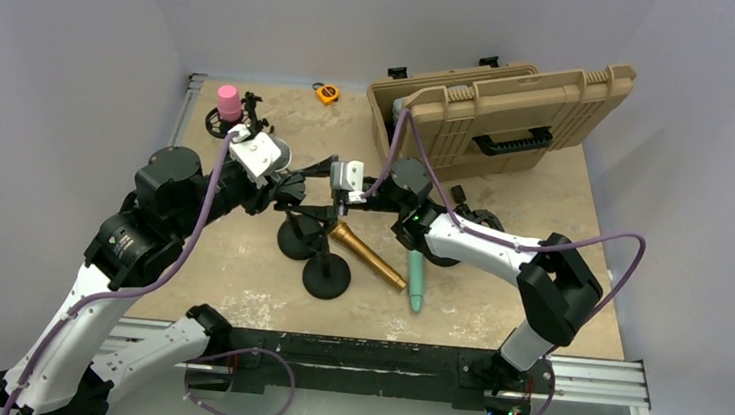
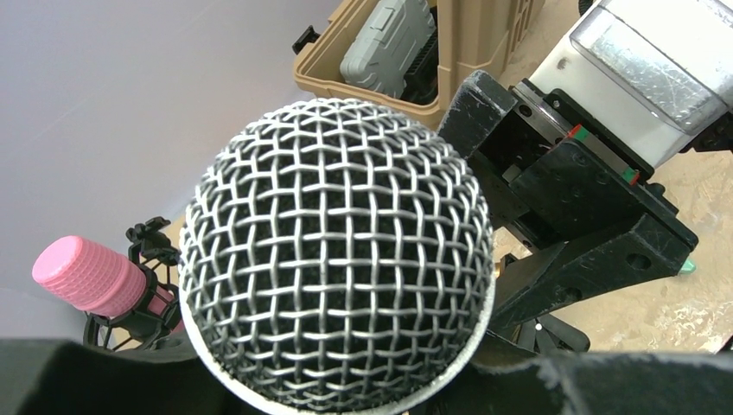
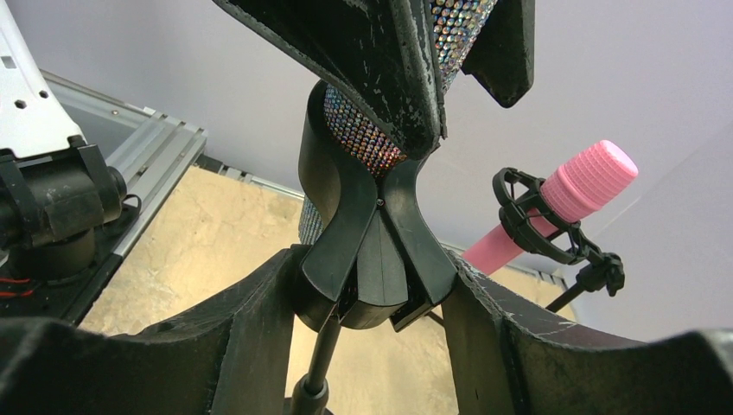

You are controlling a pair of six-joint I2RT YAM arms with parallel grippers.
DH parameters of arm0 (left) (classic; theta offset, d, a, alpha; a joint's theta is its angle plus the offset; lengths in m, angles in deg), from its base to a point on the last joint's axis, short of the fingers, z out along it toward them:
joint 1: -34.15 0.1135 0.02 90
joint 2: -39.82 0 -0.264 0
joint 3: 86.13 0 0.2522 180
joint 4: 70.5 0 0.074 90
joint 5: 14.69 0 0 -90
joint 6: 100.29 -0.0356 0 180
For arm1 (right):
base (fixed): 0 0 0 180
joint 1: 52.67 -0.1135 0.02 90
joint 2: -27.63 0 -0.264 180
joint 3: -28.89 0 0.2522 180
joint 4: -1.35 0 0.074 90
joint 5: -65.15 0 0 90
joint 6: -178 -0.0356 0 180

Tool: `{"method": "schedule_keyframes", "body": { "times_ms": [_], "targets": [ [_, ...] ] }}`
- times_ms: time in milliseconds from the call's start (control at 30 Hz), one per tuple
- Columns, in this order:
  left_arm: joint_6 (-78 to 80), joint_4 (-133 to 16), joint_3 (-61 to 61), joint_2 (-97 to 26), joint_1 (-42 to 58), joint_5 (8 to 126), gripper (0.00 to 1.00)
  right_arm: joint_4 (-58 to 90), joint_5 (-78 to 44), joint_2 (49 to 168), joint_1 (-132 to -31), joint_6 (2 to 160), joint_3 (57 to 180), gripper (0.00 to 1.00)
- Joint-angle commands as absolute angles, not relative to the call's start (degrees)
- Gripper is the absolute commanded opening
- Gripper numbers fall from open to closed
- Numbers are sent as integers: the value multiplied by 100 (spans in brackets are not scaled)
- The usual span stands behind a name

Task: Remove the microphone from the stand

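The microphone has a silver mesh head (image 2: 337,251) and a rhinestone-covered body (image 3: 359,130). Its body sits in the black clip (image 3: 372,251) of the stand (image 3: 321,363). My left gripper (image 2: 346,389) is shut on the microphone just below the head, and its dark fingers (image 3: 372,52) show above the clip in the right wrist view. My right gripper (image 3: 372,320) has one finger against each side of the clip. In the top view both grippers meet at mid-table, left (image 1: 293,187) and right (image 1: 342,205).
A pink microphone (image 1: 228,102) sits in a shock mount at the back left. A gold microphone (image 1: 369,256) and a teal one (image 1: 416,280) lie on the table near two round stand bases (image 1: 326,276). An open tan case (image 1: 513,110) stands at the back right, a yellow tape measure (image 1: 326,93) beside it.
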State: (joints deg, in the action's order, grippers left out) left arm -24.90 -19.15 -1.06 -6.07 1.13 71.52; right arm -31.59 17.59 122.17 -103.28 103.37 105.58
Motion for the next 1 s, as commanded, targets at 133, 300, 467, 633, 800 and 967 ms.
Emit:
{"method": "schedule_keyframes", "body": {
  "times_ms": [133, 300, 467, 633, 800, 967],
  "targets": [
    [-2322, -1984, 67, -649, 97, 6945, 0, -3887, 1863, 11714, -10290, 10119, 10382, 74],
    [-2323, -1992, 76, -656, 95, 6950, 0, -3806, 1905, 11785, -10244, 10144, 10409, 71],
    [-2321, -1971, 85, -642, 95, 6942, 0, -3648, 1861, 11932, -10232, 10241, 10496, 67],
    [-2314, -1973, 83, -632, 99, 6931, 0, -3389, 1635, 12070, -10232, 10340, 10618, 72],
    [-2308, -1987, 75, -629, 95, 6903, 0, -3205, 1687, 12254, -10242, 10398, 10774, 67],
    [-2304, -1997, 67, -635, 97, 6895, 0, -3284, 1827, 12214, -10234, 10404, 10762, 54]
  ]
}}
